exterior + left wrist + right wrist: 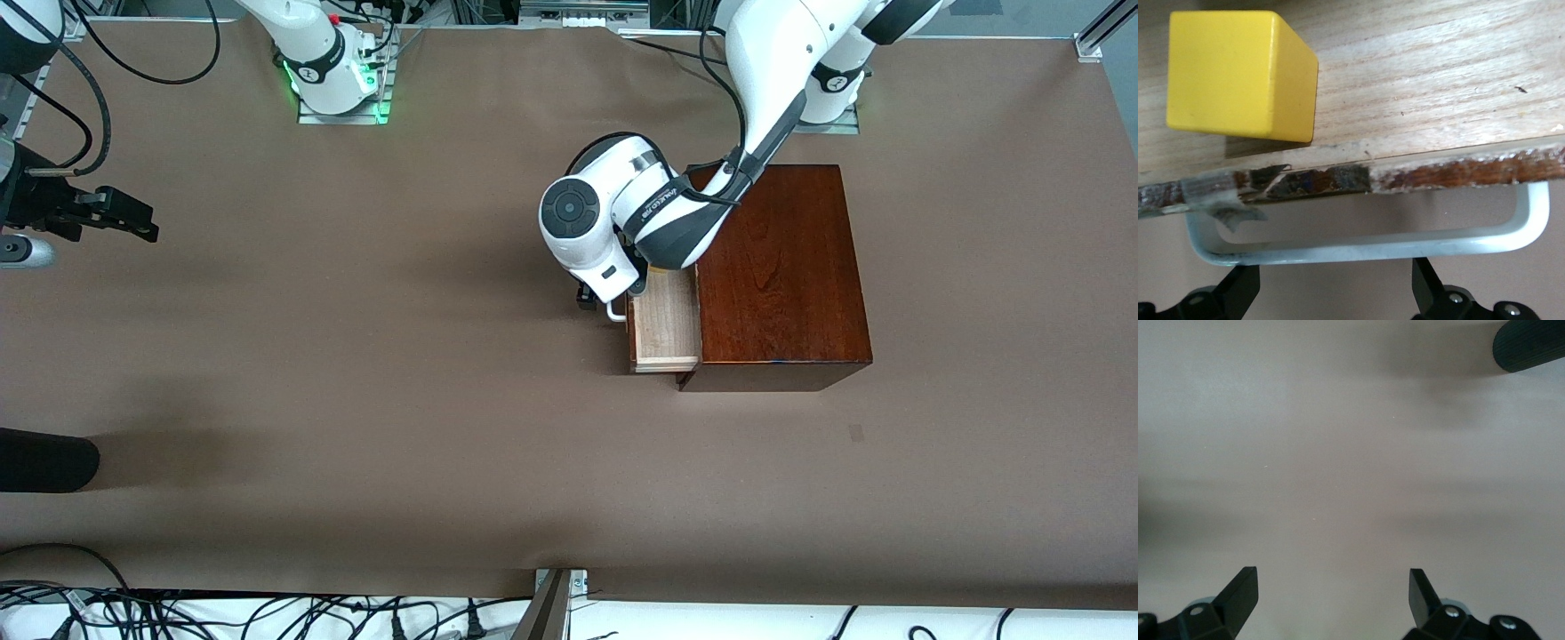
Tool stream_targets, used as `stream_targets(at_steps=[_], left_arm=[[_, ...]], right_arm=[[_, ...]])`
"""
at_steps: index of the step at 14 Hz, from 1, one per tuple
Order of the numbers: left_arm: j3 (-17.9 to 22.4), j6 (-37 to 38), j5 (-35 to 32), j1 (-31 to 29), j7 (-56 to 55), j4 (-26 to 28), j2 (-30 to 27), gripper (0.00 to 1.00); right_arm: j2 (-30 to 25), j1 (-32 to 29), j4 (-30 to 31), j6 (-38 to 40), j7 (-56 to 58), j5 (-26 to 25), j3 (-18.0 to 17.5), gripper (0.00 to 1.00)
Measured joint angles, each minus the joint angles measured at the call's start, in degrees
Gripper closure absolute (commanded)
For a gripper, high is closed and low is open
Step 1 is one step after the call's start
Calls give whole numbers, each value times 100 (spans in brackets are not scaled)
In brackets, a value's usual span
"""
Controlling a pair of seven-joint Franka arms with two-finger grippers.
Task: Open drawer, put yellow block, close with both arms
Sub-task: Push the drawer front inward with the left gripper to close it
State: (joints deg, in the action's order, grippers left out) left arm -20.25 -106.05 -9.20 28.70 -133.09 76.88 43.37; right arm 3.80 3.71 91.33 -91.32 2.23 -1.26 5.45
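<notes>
One yellow block [1238, 70] in open drawer [665, 322]; left tool [1331, 287] spread at handle [1371, 243].

The left arm [676, 209] bears small lettering (too blurred to read).

One drawer [664, 327], one yellow block [1238, 73], one wooden box [778, 276], two arms [622, 218].

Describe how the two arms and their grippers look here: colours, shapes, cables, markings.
Both arms are white, rounded and jointed. The left arm has dark grey wrist panels, a round black end cap, small light lettering and a black cable. The right arm's base glows green. The left gripper and right gripper have black wedge-shaped fingers.
</notes>
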Motion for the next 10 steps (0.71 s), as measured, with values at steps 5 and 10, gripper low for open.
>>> stream_targets(at_steps=[5,10], left_arm=[[112,0,-197,-21,-12,-1,1,0],[309,50,-312,-73,-8,-1,2,0]], right_arm=[[0,0,0,-8,-1,0,1,0],[-1,0,-1,-11,-1,0,1,0]])
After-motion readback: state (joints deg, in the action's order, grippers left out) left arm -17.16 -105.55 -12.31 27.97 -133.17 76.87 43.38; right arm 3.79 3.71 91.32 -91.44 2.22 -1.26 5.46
